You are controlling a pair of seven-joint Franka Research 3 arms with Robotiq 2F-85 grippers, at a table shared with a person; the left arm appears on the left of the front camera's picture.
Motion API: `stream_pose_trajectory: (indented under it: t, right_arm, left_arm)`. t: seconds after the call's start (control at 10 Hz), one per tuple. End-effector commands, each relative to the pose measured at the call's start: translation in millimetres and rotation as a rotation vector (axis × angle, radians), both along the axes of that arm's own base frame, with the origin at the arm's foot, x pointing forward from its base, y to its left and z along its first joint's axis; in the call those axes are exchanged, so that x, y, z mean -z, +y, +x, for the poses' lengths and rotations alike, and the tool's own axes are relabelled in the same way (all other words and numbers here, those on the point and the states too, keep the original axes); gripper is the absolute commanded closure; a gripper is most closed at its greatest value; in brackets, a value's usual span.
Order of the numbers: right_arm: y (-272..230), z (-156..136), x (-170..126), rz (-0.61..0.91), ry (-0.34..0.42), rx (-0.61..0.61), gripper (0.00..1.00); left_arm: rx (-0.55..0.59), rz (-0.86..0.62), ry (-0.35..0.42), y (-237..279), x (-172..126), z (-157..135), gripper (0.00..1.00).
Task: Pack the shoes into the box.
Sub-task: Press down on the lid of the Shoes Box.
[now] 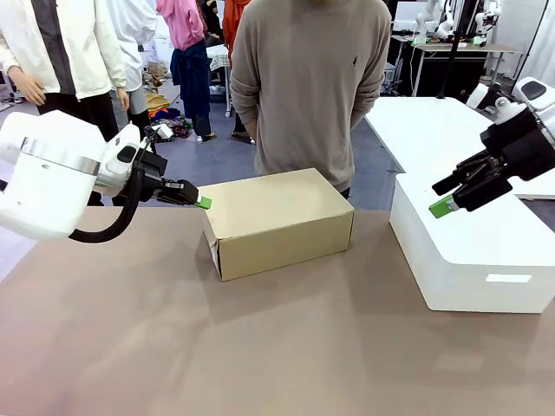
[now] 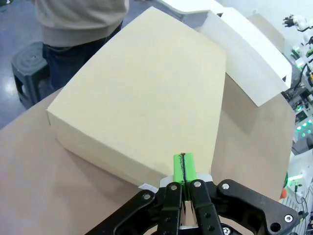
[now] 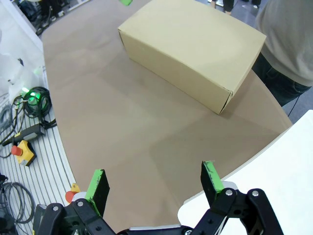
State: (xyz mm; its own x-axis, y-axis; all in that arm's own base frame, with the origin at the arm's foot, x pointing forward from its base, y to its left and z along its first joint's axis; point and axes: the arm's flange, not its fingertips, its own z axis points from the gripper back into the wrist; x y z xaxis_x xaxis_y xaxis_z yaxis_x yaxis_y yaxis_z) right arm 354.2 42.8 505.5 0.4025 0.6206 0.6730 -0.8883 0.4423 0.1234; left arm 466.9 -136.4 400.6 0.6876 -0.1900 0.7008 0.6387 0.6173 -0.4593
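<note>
You are seeing the box [image 1: 277, 221] sitting lidded mid-desk, packing apparently done; your left gripper [image 1: 203, 202] is pressing jaws together at its corner, your right gripper [image 1: 451, 202] hanging wide.

One brown cardboard box [image 1: 277, 221], lid shut, on the table [image 1: 260, 347]. One larger white box [image 1: 473, 260] to its right. Two grippers: left gripper [image 1: 203, 202] with pads pressed together at the brown box's corner, right gripper [image 1: 447, 198] with fingers spread wide above the white box. One person [image 1: 308, 87] standing at the far edge. More tables in the background.
</note>
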Motion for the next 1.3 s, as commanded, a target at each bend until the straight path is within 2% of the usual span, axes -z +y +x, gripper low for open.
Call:
stream_pose_trajectory:
  t: [0.0, 0.1, 0.3, 0.4, 0.5, 0.8, 0.9, 1.2]
  right_arm:
    - [0.1, 2.8, 1.0, 0.028, -0.02, -0.02, 0.0]
    - [0.1, 2.8, 1.0, 0.028, -0.02, -0.02, 0.0]
    - [0.1, 2.8, 1.0, 0.028, -0.02, -0.02, 0.0]
    - [0.1, 2.8, 1.0, 0.028, -0.02, -0.02, 0.0]
    - [0.1, 2.8, 1.0, 0.028, -0.02, -0.02, 0.0]
    - [0.1, 2.8, 1.0, 0.028, -0.02, -0.02, 0.0]
    - [0.0, 0.0, 0.0, 0.0, 0.0, 0.0, 0.0]
    - [30.6, 7.7, -47.0, -0.073, -0.014, -0.056, 0.57]
  left_arm:
    - [-0.006, -0.003, -0.015, -0.2, 0.6, 0.2, 1.0]
    - [0.0, 0.0, 0.0, 0.0, 0.0, 0.0, 1.0]
    - [0.111, 0.077, -0.074, 4.8, -35.3, -5.4, 1.0]
    - [0.178, 0.143, -0.103, 6.6, -48.1, -5.9, 0.92]
    - [0.257, 0.179, -0.078, 7.0, -59.2, -8.2, 0.72]
    - [0.416, 0.38, -0.126, 14.7, -85.2, -19.7, 0.12]
    - [0.444, 0.418, -0.143, 21.3, -94.3, -23.3, 0.0]
    - [0.542, 0.577, -0.167, 38.4, -118.0, -39.5, 0.0]
